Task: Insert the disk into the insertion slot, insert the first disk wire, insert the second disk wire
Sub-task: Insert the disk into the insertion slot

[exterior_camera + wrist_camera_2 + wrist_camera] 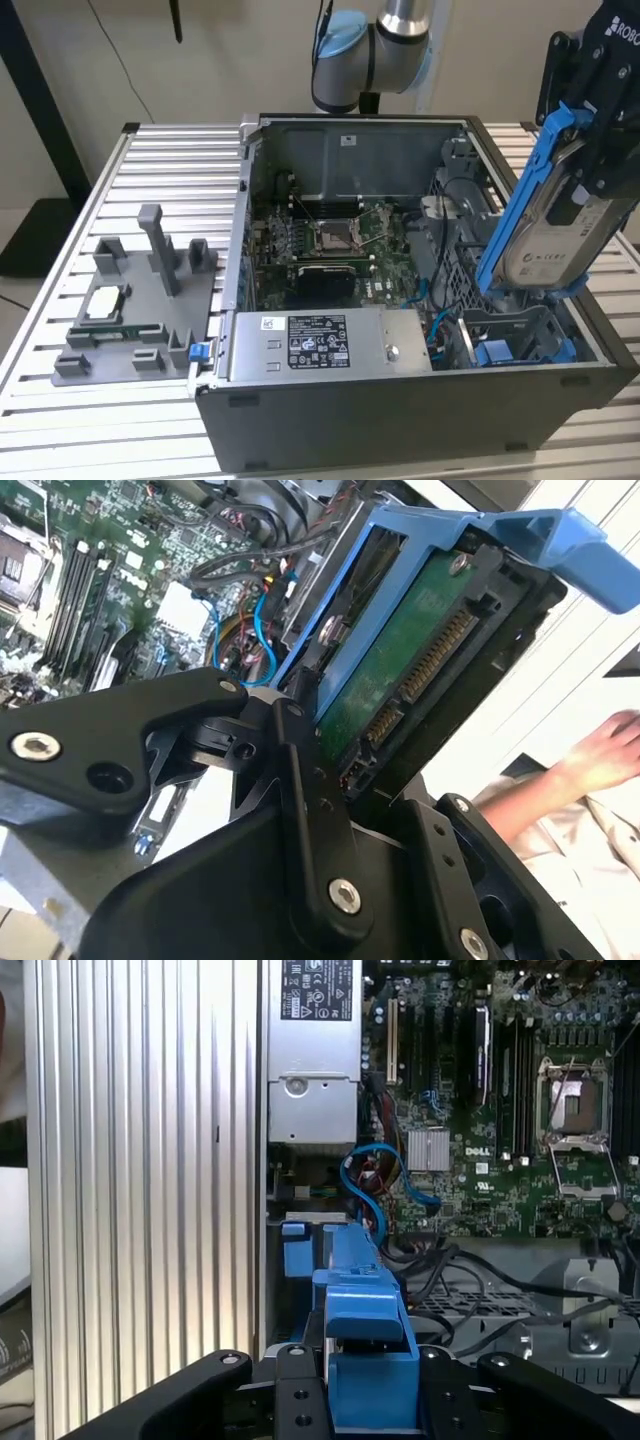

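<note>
- A slatted aluminium bench (150, 160) carries an open dark grey computer case (400, 420), lying on its side with its inside facing up.
- A Universal Robots arm (370, 45) stands behind the case in the exterior view.
- A grey fixture plate (140, 300) with upright posts sits on the bench at the exterior view's left, just beside the case.
- The grey labelled power-supply box (320, 345) lies along the case's near wall, with the green motherboard (330, 240) behind it.
- The disk (555, 235), in its bright blue frame, hangs in the air over the case's end at the exterior view's right, clear of the cage below. Its long axis stands steeply tilted, the upper end leaning toward the exterior view's right and the lower end pointing down at the drive cage. Its labelled face looks toward the exterior camera. The second wrist view shows its green circuit-board side (400, 660) and the connector row.
- The black gripper (585, 150) is clamped on the disk's upper part, with the blue frame pinched between its fingers (300, 1400).
- The insertion slot (520, 325), with blue tabs at its edge, lies below the disk's lower end.
- A blue cable (370, 1175) loops beside the power-supply box.
- A person's hand (610, 745) rests beyond the case in the second wrist view.
</note>
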`<state>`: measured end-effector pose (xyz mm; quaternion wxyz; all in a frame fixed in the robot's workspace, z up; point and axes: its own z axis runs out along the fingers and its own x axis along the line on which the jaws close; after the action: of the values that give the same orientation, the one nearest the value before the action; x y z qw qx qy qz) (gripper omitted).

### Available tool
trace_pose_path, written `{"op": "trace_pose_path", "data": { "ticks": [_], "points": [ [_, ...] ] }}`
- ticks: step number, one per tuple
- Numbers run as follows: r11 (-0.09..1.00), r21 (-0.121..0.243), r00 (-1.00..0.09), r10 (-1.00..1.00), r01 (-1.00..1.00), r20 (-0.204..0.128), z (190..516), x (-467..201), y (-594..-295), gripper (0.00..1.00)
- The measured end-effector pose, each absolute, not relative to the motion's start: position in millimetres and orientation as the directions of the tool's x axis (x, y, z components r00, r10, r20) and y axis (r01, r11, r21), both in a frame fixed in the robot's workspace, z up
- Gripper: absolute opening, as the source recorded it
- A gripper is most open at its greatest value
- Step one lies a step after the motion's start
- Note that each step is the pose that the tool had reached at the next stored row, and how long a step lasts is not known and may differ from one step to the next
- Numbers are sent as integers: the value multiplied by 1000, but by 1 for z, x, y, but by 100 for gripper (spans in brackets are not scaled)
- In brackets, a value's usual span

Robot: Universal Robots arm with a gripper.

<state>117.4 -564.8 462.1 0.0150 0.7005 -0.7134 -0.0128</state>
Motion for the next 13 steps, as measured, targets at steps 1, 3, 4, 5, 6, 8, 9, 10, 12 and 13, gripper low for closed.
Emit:
{"op": "trace_pose_path", "data": {
  "ticks": [1,3,4,5,6,8,9,10,12,13],
  "points": [
    [18,39,-18,-1000,-999,3,461,117,-565,0],
    [18,39,-18,-1000,-999,3,459,117,-565,0],
    [18,39,-18,-1000,-999,3,458,117,-566,0],
    [18,39,-18,-1000,-999,3,457,117,-566,0],
    [18,39,-18,-1000,-999,3,456,117,-566,0],
    [18,39,-18,-1000,-999,3,453,118,-566,0],
    [18,39,-18,-1000,-999,3,452,118,-566,0],
    [18,39,-18,-1000,-999,3,450,118,-567,0],
    [18,39,-18,-1000,-999,3,448,118,-567,0],
    [18,39,-18,-1000,-999,3,447,118,-567,0]
  ]
}}
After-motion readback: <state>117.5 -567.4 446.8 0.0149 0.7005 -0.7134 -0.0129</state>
